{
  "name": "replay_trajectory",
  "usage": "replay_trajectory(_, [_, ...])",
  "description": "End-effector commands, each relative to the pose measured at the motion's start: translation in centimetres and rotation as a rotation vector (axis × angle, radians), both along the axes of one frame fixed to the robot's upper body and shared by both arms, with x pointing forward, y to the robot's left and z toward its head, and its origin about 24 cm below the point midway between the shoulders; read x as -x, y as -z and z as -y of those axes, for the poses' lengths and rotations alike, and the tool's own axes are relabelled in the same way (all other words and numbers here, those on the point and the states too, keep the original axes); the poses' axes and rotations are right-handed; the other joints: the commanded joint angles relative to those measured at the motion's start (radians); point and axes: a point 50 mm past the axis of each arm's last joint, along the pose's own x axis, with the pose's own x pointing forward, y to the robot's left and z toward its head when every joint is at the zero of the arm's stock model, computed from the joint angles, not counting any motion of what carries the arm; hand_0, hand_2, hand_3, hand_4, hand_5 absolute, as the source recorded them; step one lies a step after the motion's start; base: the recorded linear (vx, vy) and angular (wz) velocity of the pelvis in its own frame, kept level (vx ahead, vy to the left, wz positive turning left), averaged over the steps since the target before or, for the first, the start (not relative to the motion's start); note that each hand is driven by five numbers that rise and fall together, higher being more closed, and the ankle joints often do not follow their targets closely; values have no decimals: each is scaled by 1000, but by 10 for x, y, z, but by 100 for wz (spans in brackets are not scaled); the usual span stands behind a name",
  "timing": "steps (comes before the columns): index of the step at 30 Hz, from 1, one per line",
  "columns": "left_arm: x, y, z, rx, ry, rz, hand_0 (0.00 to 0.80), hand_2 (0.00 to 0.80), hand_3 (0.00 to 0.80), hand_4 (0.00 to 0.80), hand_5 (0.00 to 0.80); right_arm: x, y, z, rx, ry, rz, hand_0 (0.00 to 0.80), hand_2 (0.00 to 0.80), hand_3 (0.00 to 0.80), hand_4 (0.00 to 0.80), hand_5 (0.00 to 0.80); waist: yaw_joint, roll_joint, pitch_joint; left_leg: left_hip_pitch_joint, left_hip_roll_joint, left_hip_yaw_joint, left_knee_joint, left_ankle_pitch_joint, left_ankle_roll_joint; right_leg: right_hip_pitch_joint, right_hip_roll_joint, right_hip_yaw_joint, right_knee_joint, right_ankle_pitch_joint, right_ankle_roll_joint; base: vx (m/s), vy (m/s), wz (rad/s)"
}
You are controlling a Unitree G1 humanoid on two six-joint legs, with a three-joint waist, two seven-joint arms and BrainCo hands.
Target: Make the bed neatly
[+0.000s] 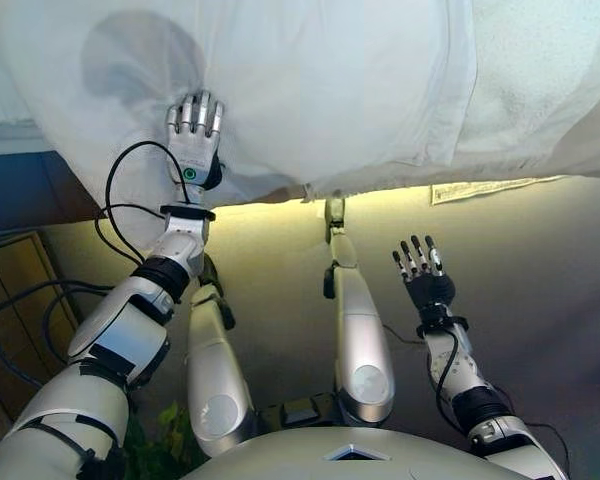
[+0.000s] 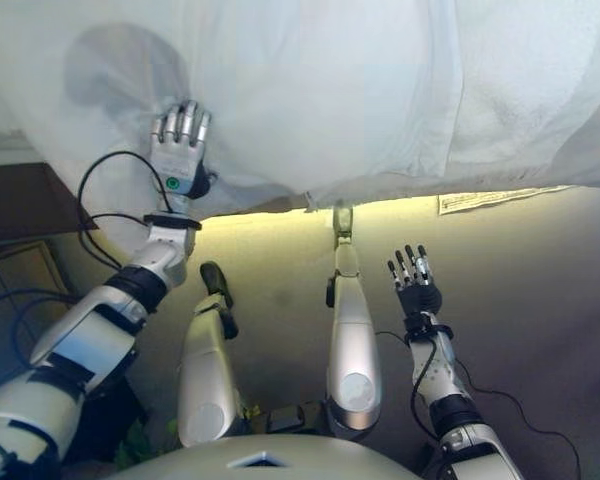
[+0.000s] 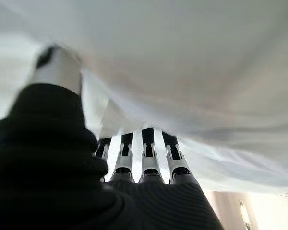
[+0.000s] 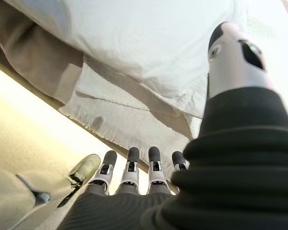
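At the far left, a dark wooden cabinet (image 1: 20,290) stands on the floor beside the bed. The left hand (image 1: 194,135) reaches up against the white cloth bed sheet (image 1: 310,90), which hangs over the bed's near edge and fills the far part of the scene. Its fingers (image 3: 149,153) run straight up against the sheet, their tips in plain view, and they do not pinch it. To the right, a white textured blanket (image 1: 540,70) lies beside the sheet. The right hand (image 1: 425,280) hovers nearer, over the floor and apart from the bedding, its fingers (image 4: 129,165) straight and spread, holding nothing.
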Motion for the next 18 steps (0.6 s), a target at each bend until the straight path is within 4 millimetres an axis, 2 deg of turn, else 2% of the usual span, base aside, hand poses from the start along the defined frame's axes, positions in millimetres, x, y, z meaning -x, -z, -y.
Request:
replay_trajectory(1, [-5, -14, -31, -7, -128, 10, 800, 800, 800, 800, 800, -10, -28, 14, 57, 30, 122, 0, 0, 0, 0, 0, -9, 6, 31, -106, -30, 16, -70, 209, 91, 46, -11, -62, 95, -98, 48, -15, 9, -5])
replay_trajectory(13, [-3, -14, -30, 31, -90, 20, 800, 800, 800, 800, 800, -11, -31, 19, 61, 42, 142, 0, 0, 0, 0, 0, 2, 22, 31, -78, -28, 18, -100, 222, 90, 70, -17, -80, 86, -98, 48, -4, 2, -2])
replay_trajectory(18, [3, -1, -34, 120, -71, -7, 800, 800, 800, 800, 800, -2, -24, 25, 62, 42, 135, 0, 0, 0, 0, 0, 9, 24, 31, -8, -22, 24, -114, 216, 91, 139, -15, -96, 79, -107, 46, 6, 5, 0])
